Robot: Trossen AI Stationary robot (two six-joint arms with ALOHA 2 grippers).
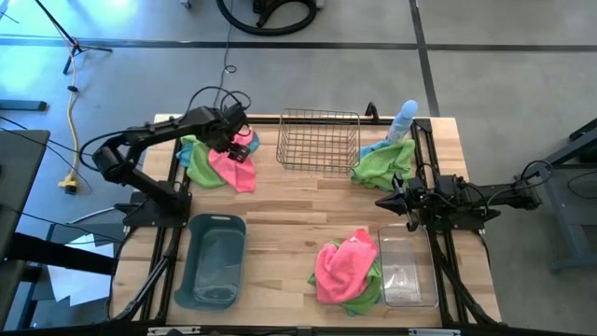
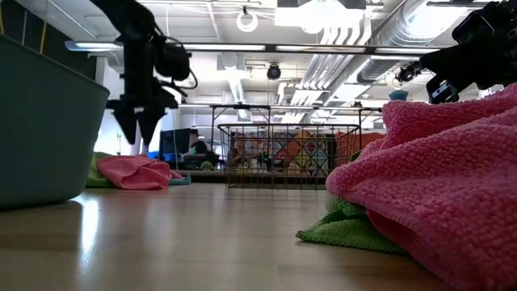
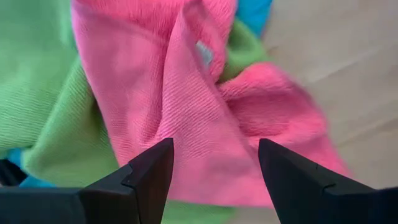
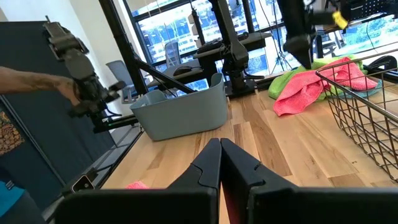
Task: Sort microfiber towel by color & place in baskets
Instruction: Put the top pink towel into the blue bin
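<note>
Directly under spread left fingers (image 3: 152,177) (above): pink towel (image 3: 205,124).

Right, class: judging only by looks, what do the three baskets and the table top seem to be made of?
The wire basket looks like thin brass-toned metal: an open grid you see through. The grey-blue tub seems to be opaque moulded plastic, with smooth, matte walls. The clear tub is probably transparent plastic, since the wood shows through it. The table top looks like pale jointed wooden planks with visible grain.
</note>
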